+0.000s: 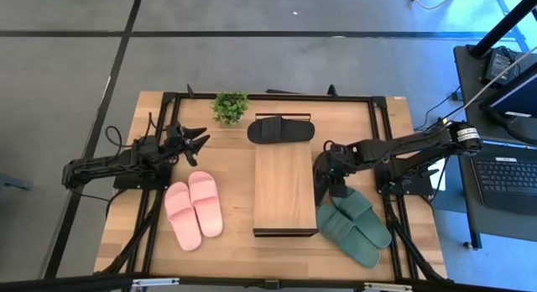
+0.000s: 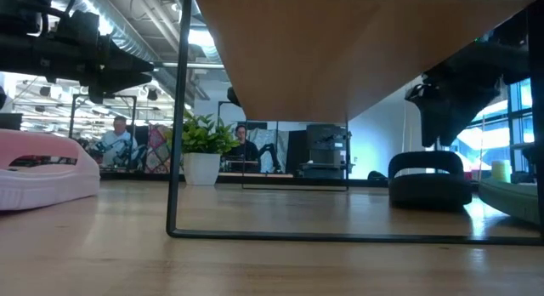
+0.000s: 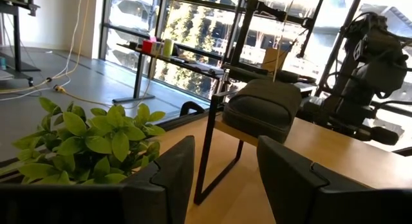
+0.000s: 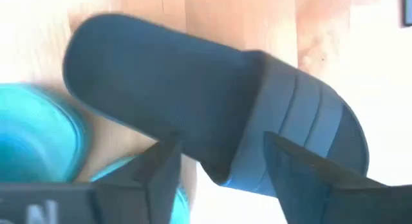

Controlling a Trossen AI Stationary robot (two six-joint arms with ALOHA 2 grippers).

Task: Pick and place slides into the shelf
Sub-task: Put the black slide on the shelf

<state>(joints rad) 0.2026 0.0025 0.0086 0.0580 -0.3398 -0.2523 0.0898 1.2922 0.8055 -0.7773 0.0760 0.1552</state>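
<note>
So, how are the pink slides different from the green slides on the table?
The pink slides lie left of the shelf, and the green slides lie right of it. No claw is over the pink slides, since the left claw waits near the plant. The right claw hovers at the green slides, open. Both pairs lie side by side on the tabletop, angled.

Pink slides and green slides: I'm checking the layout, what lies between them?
The shelf, a black slide on its wooden plank top, seen in the high view between pink slides and green slides.

pink slide (image 2: 42, 173) cut off at low view's edge, green slide (image 4: 212, 108) blurred
</note>
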